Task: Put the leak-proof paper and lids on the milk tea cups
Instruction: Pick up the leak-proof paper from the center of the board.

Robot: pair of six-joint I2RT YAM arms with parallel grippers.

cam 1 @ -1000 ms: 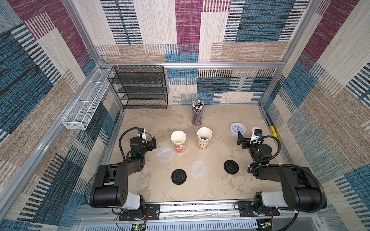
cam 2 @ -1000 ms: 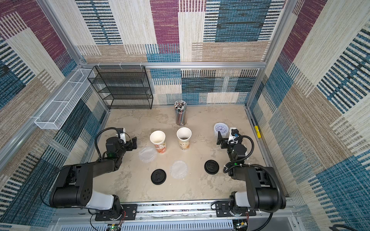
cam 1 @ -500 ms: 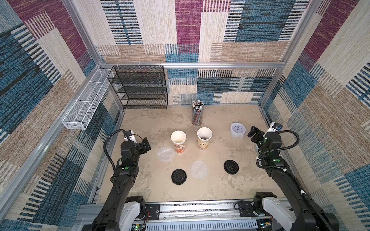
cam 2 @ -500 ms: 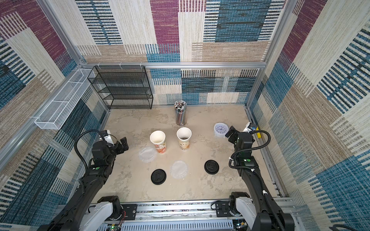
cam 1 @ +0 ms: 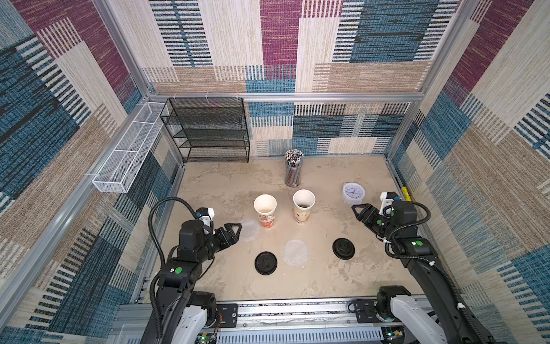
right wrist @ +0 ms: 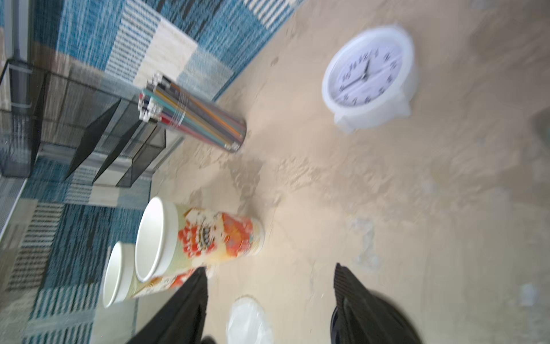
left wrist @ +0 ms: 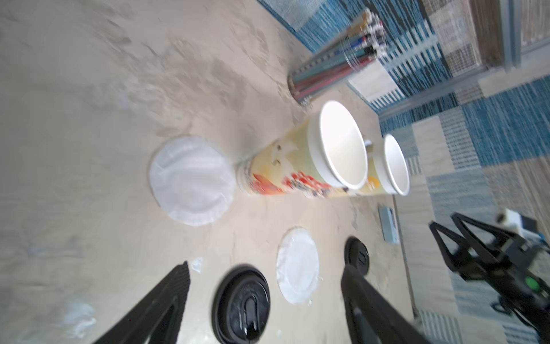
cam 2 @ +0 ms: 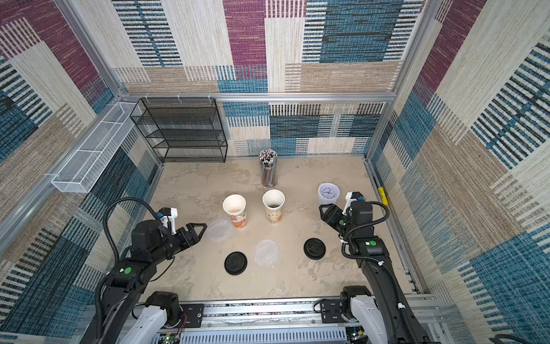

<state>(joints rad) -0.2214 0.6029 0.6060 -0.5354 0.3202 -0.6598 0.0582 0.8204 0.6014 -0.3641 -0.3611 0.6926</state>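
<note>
Beige mottled table [cam 1: 327, 283]: 2 uncovered cups, 2 loose paper discs.
Left gripper [cam 1: 237, 230] and right gripper [cam 1: 357, 212] hover spread, empty. Red-orange cup [cam 1: 265, 210] and beige-brown cup [cam 1: 303, 205] stand upright mid-table, mouths up. 1 leak-proof paper [cam 1: 249, 230] lies flat just beside the red-orange cup's base; the other paper [cam 1: 295, 252] lies flat between 2 black lids [cam 1: 265, 262] [cam 1: 343, 248].

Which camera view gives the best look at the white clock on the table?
The right wrist view: the white clock appears large there, with its dial and hands visible, though slightly blurred. In both top views the clock is small and its numerals are unreadable. The left wrist view does not show it.
</note>
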